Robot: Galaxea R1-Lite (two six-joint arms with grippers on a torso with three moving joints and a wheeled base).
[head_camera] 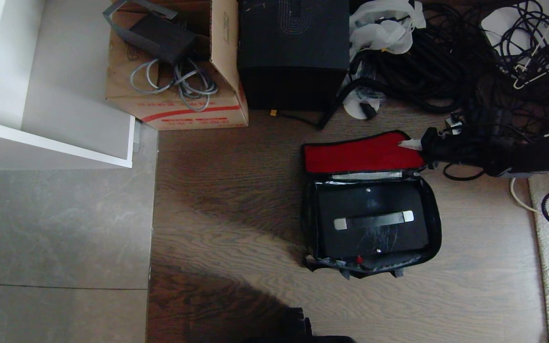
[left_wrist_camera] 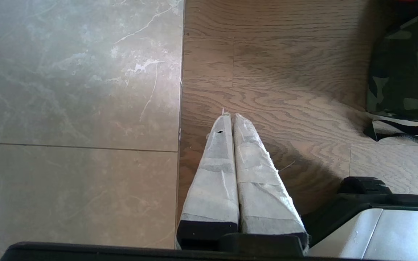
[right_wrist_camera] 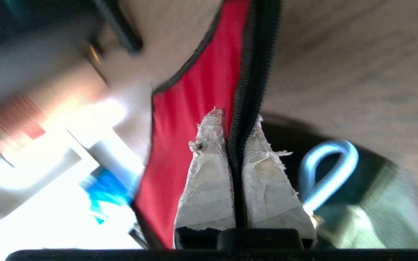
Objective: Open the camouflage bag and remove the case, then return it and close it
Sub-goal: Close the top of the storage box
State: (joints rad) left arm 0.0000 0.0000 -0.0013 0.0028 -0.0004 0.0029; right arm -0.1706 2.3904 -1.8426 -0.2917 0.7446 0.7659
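On the wood floor, the soft camouflage bag [head_camera: 372, 205] lies unzipped, the flat black hard case [head_camera: 372, 220] inside. The right gripper [right_wrist_camera: 236, 125] pinches its red-lined flap's zipper edge; closing apparently remains. The left gripper [left_wrist_camera: 230, 117] is parked, closed.

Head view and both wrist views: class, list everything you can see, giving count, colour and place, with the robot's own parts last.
camouflage bag: one, red-lined flap open, on the wood floor.
case: one, black, inside the bag.
cardboard box: one, brown, far left, holding grey cables.
black box: one, beside the cardboard box.
cable heap: black, far right.
white cabinet: one, left.
right gripper: fingers shut on the flap's zipper edge.
left gripper: fingers shut, over bare floor.
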